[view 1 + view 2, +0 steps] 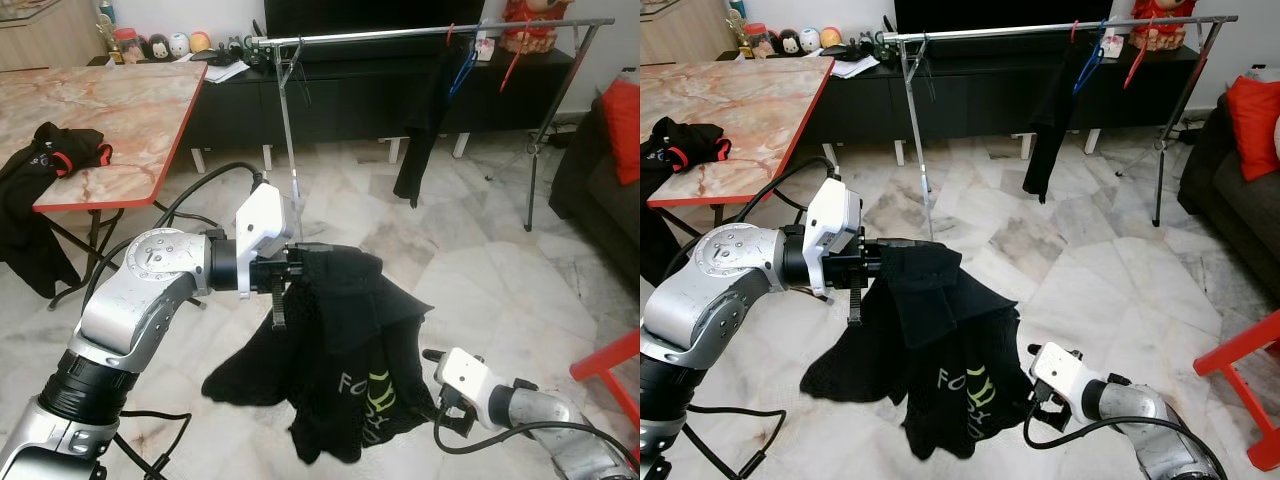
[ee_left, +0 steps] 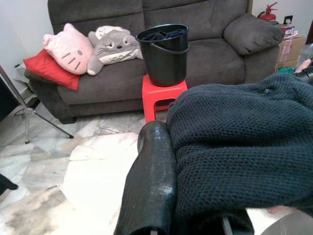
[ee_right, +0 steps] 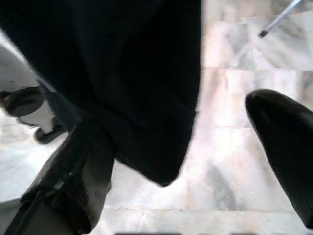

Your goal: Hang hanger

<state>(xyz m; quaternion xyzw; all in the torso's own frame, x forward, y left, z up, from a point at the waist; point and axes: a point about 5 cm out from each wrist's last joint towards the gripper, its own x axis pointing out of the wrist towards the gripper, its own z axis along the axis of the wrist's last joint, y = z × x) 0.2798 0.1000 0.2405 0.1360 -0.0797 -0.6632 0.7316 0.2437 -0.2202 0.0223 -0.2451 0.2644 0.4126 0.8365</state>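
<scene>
Hanging lengthwise downward, black garment clamped by left claw.

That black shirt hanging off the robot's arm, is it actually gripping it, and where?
Yes. The left gripper is shut on the black shirt at its bunched top edge; the rest drapes down. The right gripper is open beside it, holding nothing.
</scene>
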